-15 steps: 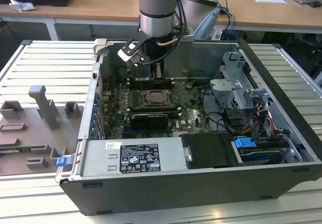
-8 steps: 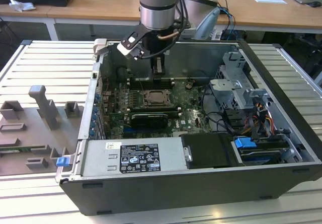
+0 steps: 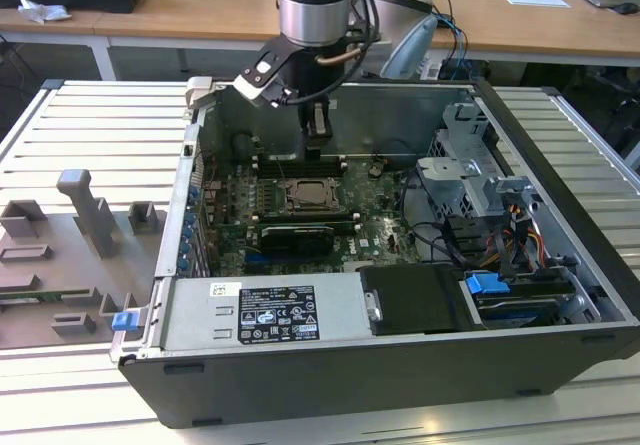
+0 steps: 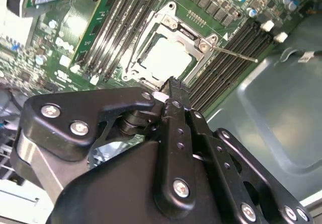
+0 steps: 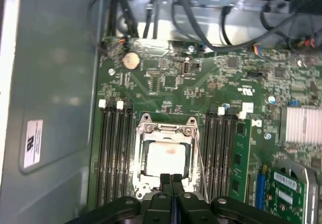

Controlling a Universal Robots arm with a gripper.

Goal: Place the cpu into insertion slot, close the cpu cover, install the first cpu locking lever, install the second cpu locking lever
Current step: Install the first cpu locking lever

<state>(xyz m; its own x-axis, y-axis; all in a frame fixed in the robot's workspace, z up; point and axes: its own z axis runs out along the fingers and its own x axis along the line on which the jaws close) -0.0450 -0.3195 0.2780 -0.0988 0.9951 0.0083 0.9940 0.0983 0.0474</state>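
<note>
With the chip [image 5: 166,156] seated in the socket [image 3: 305,195] near the middle of the exterior view and the cover [image 5: 166,129] lying down over it, the end effector [image 5: 171,178] hangs at the cover's edge, fingers pressed together and empty, probably to push the thin lever [image 4: 234,53] beside it.

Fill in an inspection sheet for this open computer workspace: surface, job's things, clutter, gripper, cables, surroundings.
Surface: slatted metal table carrying the open computer case.
Job's things: cpu lies in the insertion slot; cpu cover lies down around it; a thin locking lever sticks out beside the socket.
Clutter: grey plastic fixtures on the table, at the exterior view's left of the case.
Gripper: gripper hangs over the socket's edge, jaws shut, nothing seen between them.
Cables: cable bundle inside the case by the drive bays.
Surroundings: wooden desks behind.
</note>
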